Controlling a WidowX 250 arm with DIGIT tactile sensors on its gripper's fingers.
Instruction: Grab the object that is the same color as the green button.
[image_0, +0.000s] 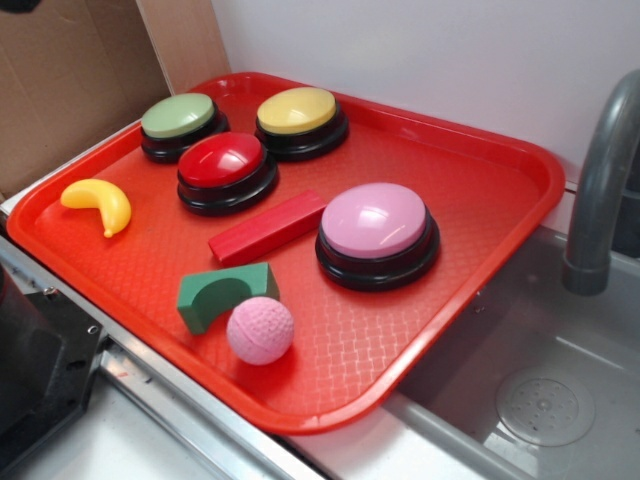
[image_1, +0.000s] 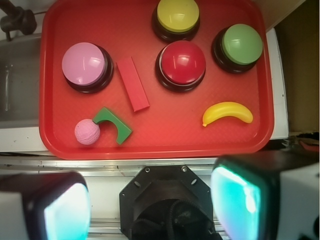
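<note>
The object, a small dark green block (image_0: 222, 297) (image_1: 116, 122) with an arch cut-out, lies near the front of the red tray (image_0: 480, 200) (image_1: 165, 142), touching a pink dimpled ball (image_0: 260, 330) (image_1: 87, 131). The green button (image_0: 180, 118) (image_1: 241, 45) sits at the tray's far corner. In the wrist view my gripper (image_1: 152, 205) hangs high above the robot's black base (image_1: 165, 200), outside the tray's edge. It is open, its teal pads (image_1: 67, 215) wide apart with nothing between them. The exterior view does not show the gripper.
On the tray also stand a red button (image_0: 222, 162), a yellow button (image_0: 297, 112) and a pink button (image_0: 375, 225), plus a red bar (image_0: 268, 228) and a yellow banana (image_0: 98, 203). A steel sink (image_0: 540, 390) with a grey faucet (image_0: 600, 190) lies to the right. Cardboard (image_0: 60, 70) stands behind.
</note>
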